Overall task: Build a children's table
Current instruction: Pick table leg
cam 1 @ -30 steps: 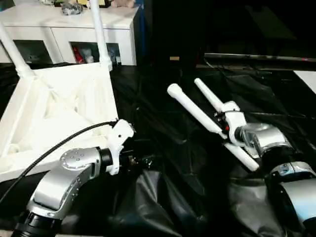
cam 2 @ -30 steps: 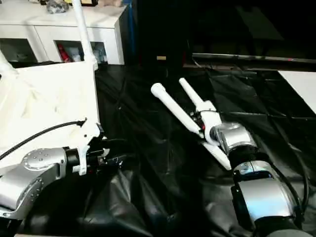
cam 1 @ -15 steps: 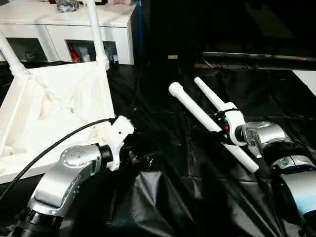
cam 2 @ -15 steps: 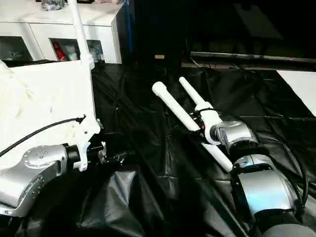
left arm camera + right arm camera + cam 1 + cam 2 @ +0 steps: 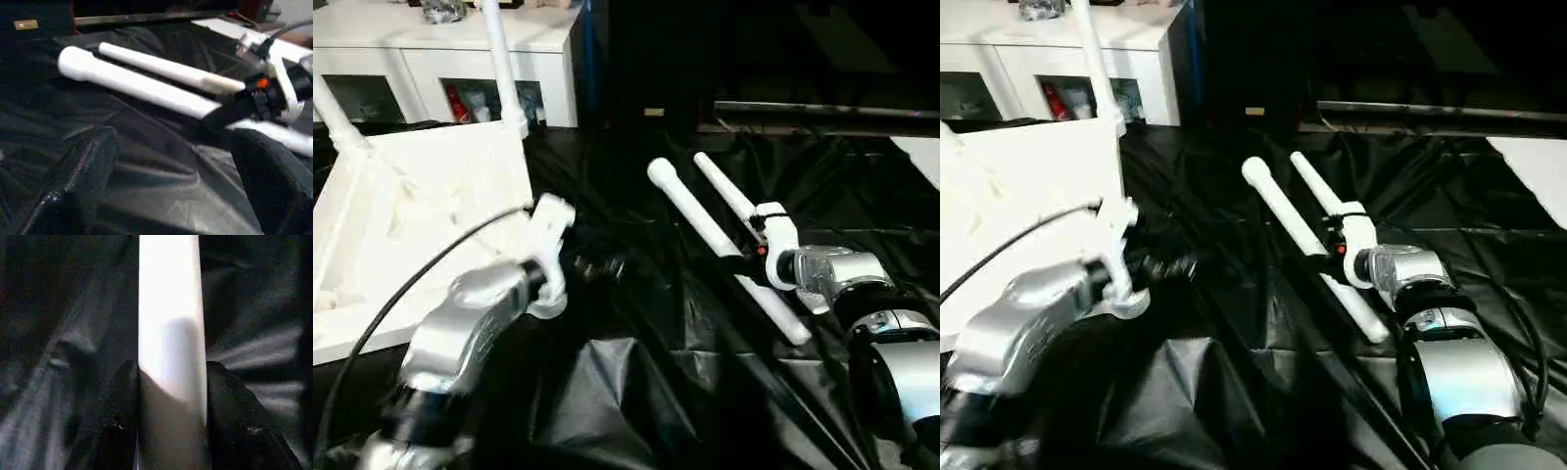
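— Where is the robot's right gripper (image 5: 168, 382)?

— Its two black fingers (image 5: 120, 416) are clamped on a long white cylindrical leg (image 5: 724, 250) lying on the black plastic sheet (image 5: 636, 392). A second white leg (image 5: 729, 199) lies just beside it.

— And the left gripper (image 5: 171, 191)?

— It hovers over the sheet with its fingers (image 5: 80, 171) spread apart, holding nothing.

— The tabletop?

— The white ribbed plastic tabletop (image 5: 411, 225) lies underside up at the robot's left, with two legs (image 5: 504, 69) standing in its far corner sockets, before a white cabinet (image 5: 450, 59).
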Available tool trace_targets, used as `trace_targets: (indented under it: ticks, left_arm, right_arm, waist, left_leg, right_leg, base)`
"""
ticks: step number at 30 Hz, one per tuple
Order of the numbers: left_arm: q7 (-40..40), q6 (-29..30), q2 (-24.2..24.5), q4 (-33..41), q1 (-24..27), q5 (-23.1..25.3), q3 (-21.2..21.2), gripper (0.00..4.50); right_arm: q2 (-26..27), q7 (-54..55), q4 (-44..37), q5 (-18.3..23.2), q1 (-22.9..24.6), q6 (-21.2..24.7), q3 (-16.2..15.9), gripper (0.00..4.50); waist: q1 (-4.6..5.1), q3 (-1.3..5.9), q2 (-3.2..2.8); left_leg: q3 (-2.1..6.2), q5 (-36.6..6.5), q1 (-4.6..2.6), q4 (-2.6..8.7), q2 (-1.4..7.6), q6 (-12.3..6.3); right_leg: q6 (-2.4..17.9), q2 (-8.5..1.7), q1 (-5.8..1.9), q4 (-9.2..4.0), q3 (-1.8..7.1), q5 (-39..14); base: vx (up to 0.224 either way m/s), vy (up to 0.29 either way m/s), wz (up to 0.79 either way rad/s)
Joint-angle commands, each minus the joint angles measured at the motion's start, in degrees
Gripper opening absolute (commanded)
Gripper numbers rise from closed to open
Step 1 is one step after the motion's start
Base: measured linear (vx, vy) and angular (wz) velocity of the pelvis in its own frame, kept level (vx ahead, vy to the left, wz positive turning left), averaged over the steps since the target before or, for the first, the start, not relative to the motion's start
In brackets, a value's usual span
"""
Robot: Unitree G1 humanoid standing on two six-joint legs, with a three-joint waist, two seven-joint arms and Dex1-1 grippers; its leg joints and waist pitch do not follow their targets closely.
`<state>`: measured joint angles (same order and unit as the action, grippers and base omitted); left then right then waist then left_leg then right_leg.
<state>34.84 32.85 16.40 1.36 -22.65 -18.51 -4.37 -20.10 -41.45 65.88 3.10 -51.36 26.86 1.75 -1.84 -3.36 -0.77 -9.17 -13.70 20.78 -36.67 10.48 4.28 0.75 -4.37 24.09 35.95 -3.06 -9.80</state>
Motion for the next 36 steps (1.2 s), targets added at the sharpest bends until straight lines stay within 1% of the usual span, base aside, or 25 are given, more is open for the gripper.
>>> trace_targets:
  ticks: [1,4,5,6,8,9,10,11,12,13,14,17,19,20,21,23,24,25,26,27,28,29,32,34,36]
  left_arm:
    - [-1.6,1.5,-1.9,-0.8,-2.2,-1.7,1.4,4.15]
    - [-1.9,2.0,-2.8,-1.1,-3.0,-2.5,1.8,4.15]
    - [-4.5,4.0,-6.1,-3.0,-5.4,-4.1,3.5,4.15]
    - [-5.7,4.8,-7.1,-3.8,-6.2,-4.4,4.0,4.15]
    - [-11.7,7.6,-12.0,-8.3,-9.2,-5.1,6.4,4.15]
    - [-12.0,7.8,-12.3,-8.6,-9.4,-5.1,6.5,4.15]
    - [-13.2,8.3,-13.3,-9.8,-10.0,-5.3,7.0,4.15]
    - [-13.3,8.8,-15.0,-10.6,-10.7,-7.2,7.8,4.15]
    - [-13.1,9.2,-16.3,-11.3,-11.2,-9.0,8.6,4.43]
    - [-13.1,9.3,-17.4,-11.8,-11.9,-10.9,9.7,4.43]
    - [-13.7,9.4,-18.1,-12.8,-12.7,-12.1,10.8,4.5]
    - [-14.7,9.6,-18.8,-13.8,-13.6,-12.8,12.1,4.5]
    - [-16.1,8.8,-19.4,-15.2,-14.8,-12.8,14.2,4.5]
    - [-16.8,8.0,-20.0,-15.7,-15.6,-13.7,15.9,4.5]
    - [-16.8,8.0,-20.0,-15.7,-15.6,-13.7,15.9,4.5]
    - [-17.6,7.2,-20.6,-16.0,-16.5,-15.7,18.3,4.5]
    - [-17.8,7.1,-20.5,-16.1,-16.7,-16.4,18.8,4.5]
    - [-17.8,7.0,-20.4,-16.1,-16.8,-16.8,19.0,4.5]
    - [-18.0,6.9,-20.3,-16.3,-16.9,-16.8,19.2,4.5]
    - [-18.4,6.7,-20.2,-16.8,-17.1,-17.0,19.7,4.5]
    - [-18.4,6.6,-20.2,-16.9,-17.1,-17.0,19.8,4.32]
    - [-18.8,6.3,-20.3,-17.3,-17.4,-16.9,20.4,4.13]
    - [-19.0,6.2,-20.4,-17.5,-17.6,-16.5,20.7,4.07]
    - [-20.0,6.4,-20.5,-17.9,-17.8,-16.2,20.7,3.77]
    - [-20.5,6.0,-20.4,-18.3,-17.8,-16.1,20.4,3.7]
  right_arm:
    - [0.1,-0.1,-4.0,2.6,0.1,0.2,1.8,1.49]
    - [0.2,0.1,-5.2,3.1,0.2,0.1,2.2,1.49]
    - [1.3,-3.7,-12.3,6.1,1.5,-0.2,2.8,1.49]
    - [1.7,-5.0,-14.7,7.2,2.0,0.2,2.9,1.49]
    - [4.4,-9.6,-25.8,12.9,4.6,2.3,3.6,1.49]
    - [4.7,-9.8,-26.5,13.3,4.7,2.6,3.6,1.48]
    - [5.4,-10.4,-28.9,14.6,5.2,3.5,3.9,1.48]
    - [6.8,-10.3,-31.8,15.3,5.9,4.1,3.2,1.48]
    - [7.8,-10.1,-34.2,15.7,6.5,4.7,2.5,1.48]
    - [8.9,-10.0,-36.0,16.0,7.1,4.8,1.7,1.48]
    - [9.9,-9.7,-37.4,16.4,7.5,5.1,1.2,1.48]
    - [10.7,-9.3,-39.1,16.8,8.1,5.6,0.9,1.48]
    - [11.3,-8.7,-41.0,16.5,9.1,6.0,0.2,1.48]
    - [11.4,-8.4,-42.9,16.5,10.0,6.6,-0.5,1.48]
    - [11.4,-8.4,-42.9,16.5,10.0,6.6,-0.5,1.48]
    - [11.5,-8.2,-45.6,16.4,11.3,7.7,-1.4,1.48]
    - [11.5,-8.0,-46.5,16.4,11.8,8.1,-1.8,1.48]
    - [11.5,-7.9,-47.0,16.3,12.0,8.3,-2.0,1.48]
    - [11.5,-8.0,-47.1,16.3,12.1,8.3,-2.2,1.48]
    - [11.4,-8.2,-47.4,16.3,12.2,8.4,-2.5,1.48]
    - [11.4,-8.2,-47.5,16.3,12.2,8.4,-2.5,1.48]
    - [11.5,-7.9,-47.7,16.2,12.2,8.4,-2.4,1.48]
    - [11.6,-7.2,-47.9,16.2,12.1,8.4,-2.2,1.48]
    - [11.7,-6.2,-48.1,16.3,11.9,8.5,-1.9,1.48]
    - [11.8,-5.6,-48.1,16.3,11.6,8.4,-1.8,1.48]
  waist:
    - [-0.41,4.23,-0.31]
    - [-0.87,4.6,-0.16]
    - [-0.9,4.5,-0.04]
    - [-1.04,4.59,0.05]
    - [-1.5,4.73,0.21]
    - [-1.45,4.55,0.38]
    - [-1.46,4.54,0.35]
    - [-1.6,4.52,0.2]
    - [-1.83,4.46,0.33]
    - [-2.04,4.52,0.06]
    - [-1.93,4.38,0.12]
    - [-2.04,4.35,0.11]
    - [-2.05,4.33,0.14]
    - [-2.08,4.29,0.48]
    - [-2.14,4.29,0.44]
    - [-1.88,4.32,0.6]
    - [-2.01,4.36,0.5]
    - [-2.09,4.35,0.61]
    - [-2.12,4.34,0.49]
    - [-2.11,4.34,0.67]
    - [-2.12,4.36,0.57]
    - [-2.07,4.35,0.66]
    - [-2.08,4.33,0.56]
    - [-2.07,4.36,0.59]
    - [-2.1,4.34,0.65]
  left_leg:
    - [-0.04,-4.6,0.1,4.53,1.85,-3.6]
    - [-0.27,-1.4,0.14,4.21,1.8,-4.92]
    - [-0.44,-0.9,0.33,4.2,1.83,-5.78]
    - [-0.47,-0.6,0.36,4.07,1.8,-6.08]
    - [-0.6,-0.1,0.26,3.89,1.98,-7.98]
    - [-0.59,-0.3,0.48,4.01,1.96,-8.65]
    - [-0.55,-0.6,0.35,4.06,2.03,-8.61]
    - [-0.47,-0.8,0.3,4.08,2.11,-8.39]
    - [-0.59,-0.6,0.24,4.07,2.02,-7.55]
    - [-0.51,-0.4,0.08,4.16,2.08,-7.15]
    - [-0.62,-0.9,0.18,4.23,1.98,-6.85]
    - [-0.52,-2.4,0.02,4.46,1.95,-5.29]
    - [-0.51,-2.7,0.01,4.56,1.95,-4.77]
    - [-0.53,-2.6,0.13,4.56,1.88,-4.68]
    - [-0.44,-2.2,0.27,4.54,1.85,-4.67]
    - [-0.24,-1.8,0.55,4.67,1.87,-4.87]
    - [-0.31,-1.6,0.32,4.59,1.88,-4.8]
    - [-0.36,-0.9,0.3,4.55,1.79,-4.79]
    - [-0.38,-0.5,0.38,4.55,1.83,-4.99]
    - [-0.39,-0.5,0.34,4.53,1.82,-5.07]
    - [-0.37,-0.4,0.37,4.53,1.82,-5.09]
    - [-0.39,-0.4,0.39,4.53,1.83,-5.12]
    - [-0.36,-0.3,0.36,4.55,1.87,-5.03]
    - [-0.35,-0.2,0.35,4.54,1.91,-4.98]
    - [-0.37,0.3,0.37,4.52,1.88,-5.04]
  right_leg:
    - [17.8,-3.12,-3.56,-3.73,1.94,-8.1]
    - [19.0,-3.0,-3.61,-3.1,1.95,-2.8]
    - [19.4,-2.95,-3.66,-2.98,1.96,-1.2]
    - [19.5,-3.03,-3.73,-2.94,1.95,-0.7]
    - [19.1,-3.05,-3.75,-2.82,2.05,1.0]
    - [18.6,-3.05,-3.8,-3.05,1.98,-0.1]
    - [18.6,-3.13,-3.74,-3.15,1.98,-1.1]
    - [18.4,-3.27,-3.6,-3.35,1.96,-2.8]
    - [18.2,-3.28,-3.58,-3.57,2.07,-3.7]
    - [18.2,-3.18,-3.47,-3.52,1.98,-3.7]
    - [17.9,-2.99,-3.3,-3.62,2.01,-4.0]
    - [16.7,-2.98,-3.33,-3.92,1.89,-6.2]
    - [16.3,-2.98,-3.33,-3.99,1.93,-6.7]
    - [15.7,-2.94,-3.49,-4.04,1.95,-6.6]
    - [15.6,-3.06,-3.67,-3.97,2.0,-6.2]
    - [15.0,-3.27,-3.88,-3.94,1.91,-6.2]
    - [14.9,-3.31,-3.71,-4.0,1.95,-6.3]
    - [15.1,-3.17,-3.72,-3.84,1.99,-5.8]
    - [15.0,-3.11,-3.62,-3.85,1.97,-5.4]
    - [15.0,-3.11,-3.6,-3.9,1.93,-5.4]
    - [15.0,-3.15,-3.63,-3.86,1.91,-5.5]
    - [15.0,-3.12,-3.62,-3.9,1.9,-5.4]
    - [14.8,-3.2,-3.63,-3.89,1.91,-5.6]
    - [14.9,-3.23,-3.66,-3.82,1.93,-5.3]
    - [14.9,-3.2,-3.64,-3.78,1.91,-5.0]
  base:
    - [0.0,0.0,0.0]
    - [0.0,0.0,0.0]
    - [0.0,0.0,0.0]
    - [0.0,0.0,0.0]
    - [0.0,0.0,0.0]
    - [0.0,0.0,0.0]
    - [0.0,0.0,0.0]
    - [0.0,0.0,0.0]
    - [0.0,0.0,0.0]
    - [0.0,0.0,0.0]
    - [0.0,0.0,0.0]
    - [0.0,0.0,0.0]
    - [0.0,0.0,0.0]
    - [0.0,0.0,0.0]
    - [0.0,0.0,0.0]
    - [0.0,0.0,0.0]
    - [0.0,0.0,0.0]
    - [0.0,0.0,0.0]
    - [0.0,0.0,0.0]
    - [0.0,0.0,0.0]
    - [0.0,0.0,0.0]
    - [0.0,0.0,0.0]
    - [0.0,0.0,0.0]
    - [0.0,0.0,0.0]
    - [0.0,0.0,0.0]
